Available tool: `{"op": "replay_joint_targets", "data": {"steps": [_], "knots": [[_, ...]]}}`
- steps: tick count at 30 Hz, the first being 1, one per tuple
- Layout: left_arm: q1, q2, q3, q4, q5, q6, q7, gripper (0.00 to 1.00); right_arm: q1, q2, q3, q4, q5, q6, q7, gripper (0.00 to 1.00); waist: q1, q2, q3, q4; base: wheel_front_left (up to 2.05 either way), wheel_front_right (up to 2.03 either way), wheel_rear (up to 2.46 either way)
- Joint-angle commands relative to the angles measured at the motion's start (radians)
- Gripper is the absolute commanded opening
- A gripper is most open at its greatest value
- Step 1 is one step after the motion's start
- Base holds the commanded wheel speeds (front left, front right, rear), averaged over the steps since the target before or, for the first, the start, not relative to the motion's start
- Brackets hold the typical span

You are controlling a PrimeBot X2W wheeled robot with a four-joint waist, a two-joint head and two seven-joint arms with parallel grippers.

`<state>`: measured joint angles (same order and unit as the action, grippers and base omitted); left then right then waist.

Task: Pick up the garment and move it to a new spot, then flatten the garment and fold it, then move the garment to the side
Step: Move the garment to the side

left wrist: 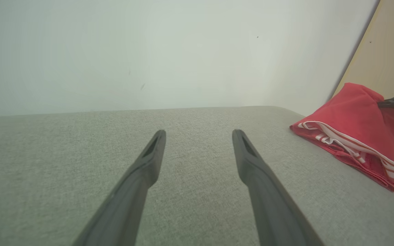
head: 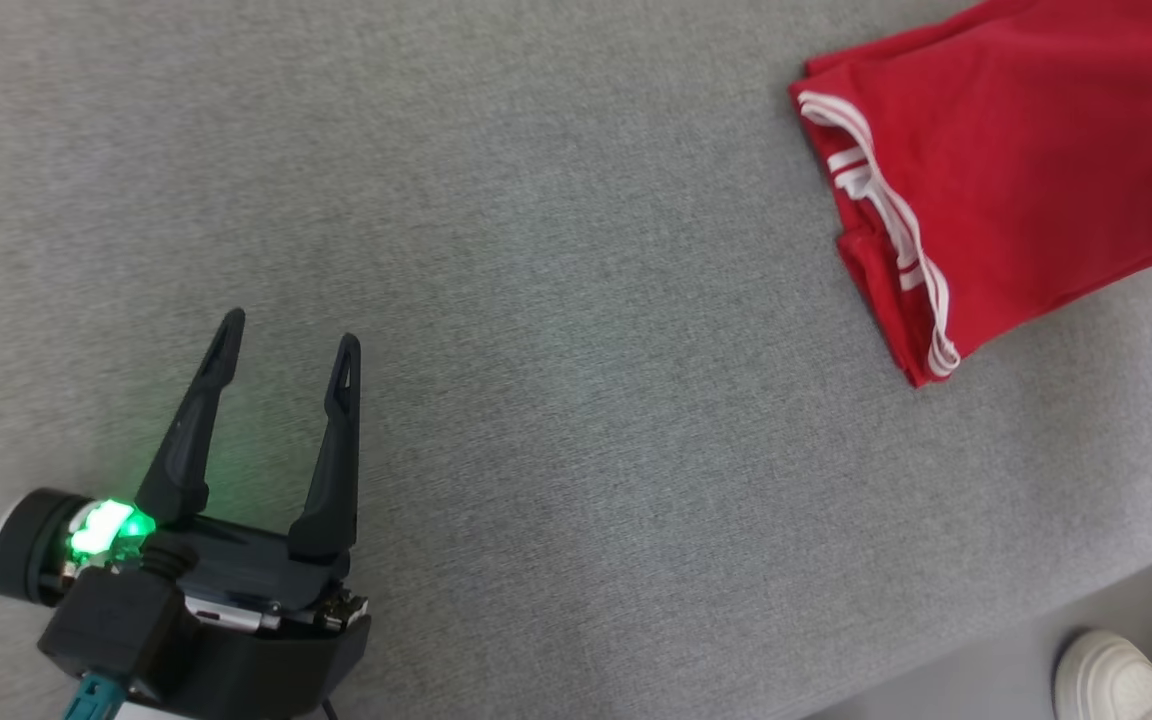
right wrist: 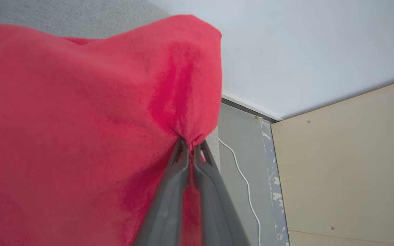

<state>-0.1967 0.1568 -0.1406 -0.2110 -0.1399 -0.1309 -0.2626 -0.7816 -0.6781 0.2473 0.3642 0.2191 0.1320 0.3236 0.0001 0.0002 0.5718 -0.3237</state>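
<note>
I log the garment (head: pixel 1026 150) as solid red, with thin white stripes along one edge. Desk (head: pixel 576 350): mid-grey, finely flecked weave. Left hand (head: pixel 291 330): black fingers, with a green light (head: pixel 111 528) glowing at the wrist. Shoe (head: pixel 1116 680): white. Wall (right wrist: pixel 303 51): pale bluish white. Panel (right wrist: pixel 347 164): beige. Cable (right wrist: pixel 248 191): white.

The left gripper (head: pixel 288 333) is hovering well apart from the red garment (head: pixel 1016 150), off to the garment's left and nearer the robot. Its two long dark fingers (head: pixel 191 430) are spreading wide and pointing away from the robot's body, while a green light (head: pixel 108 528) is glowing at its wrist. The right gripper (right wrist: pixel 192 143) is reaching in at the garment's right side, its two fingers pressing tightly together and pinching a small bunched fold of the red cloth between their tips.
</note>
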Motion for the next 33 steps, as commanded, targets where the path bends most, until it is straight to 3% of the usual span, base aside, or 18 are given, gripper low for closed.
{"op": "replay_joint_targets", "data": {"steps": [1,19,23,24,25,26,27,33], "knots": [[-0.018,0.007,0.000,-0.008,0.011,0.001,-0.003,1.00,-0.013,0.000,-0.010,0.002,-0.011,-0.002,-0.013,0.00,-0.0001,-0.0002,0.035,-0.034,0.00,0.00,0.00],[-0.003,0.042,0.025,-0.045,0.013,0.001,-0.003,1.00,0.001,-0.057,-0.067,0.007,-0.012,-0.002,-0.076,0.00,-0.0001,-0.0002,0.064,-0.039,0.00,0.00,0.00],[-0.012,0.036,0.015,-0.037,0.007,0.001,-0.003,1.00,-0.001,-0.045,-0.087,0.020,-0.017,-0.002,-0.082,0.00,-0.0001,-0.0002,0.059,-0.025,0.00,0.00,0.00],[-0.013,0.034,0.014,-0.036,0.006,0.001,-0.003,1.00,0.001,-0.039,-0.089,0.021,-0.021,-0.002,-0.084,0.34,-0.0001,-0.0002,0.056,-0.022,0.00,0.00,0.00],[-0.014,0.033,0.011,-0.034,0.005,0.001,-0.003,1.00,0.004,-0.035,-0.089,0.017,-0.026,-0.002,-0.090,0.74,-0.0001,-0.0002,0.053,-0.019,0.00,0.00,0.00],[-0.014,0.033,0.011,-0.034,0.005,0.001,-0.003,1.00,0.004,-0.035,-0.089,0.017,-0.026,-0.002,-0.090,0.74,-0.0001,-0.0002,0.053,-0.019,0.00,0.00,0.00],[-0.015,0.030,0.010,-0.033,0.004,0.001,-0.003,1.00,0.006,-0.033,-0.094,0.017,-0.031,-0.002,-0.089,1.00,-0.0001,-0.0002,0.050,-0.016,0.00,0.00,0.00],[-0.006,0.008,0.012,-0.023,-0.006,0.001,-0.003,1.00,0.046,-0.007,-0.108,-0.001,-0.035,-0.002,-0.108,1.00,-0.0001,-0.0002,0.007,0.017,0.00,0.00,0.00]]}}
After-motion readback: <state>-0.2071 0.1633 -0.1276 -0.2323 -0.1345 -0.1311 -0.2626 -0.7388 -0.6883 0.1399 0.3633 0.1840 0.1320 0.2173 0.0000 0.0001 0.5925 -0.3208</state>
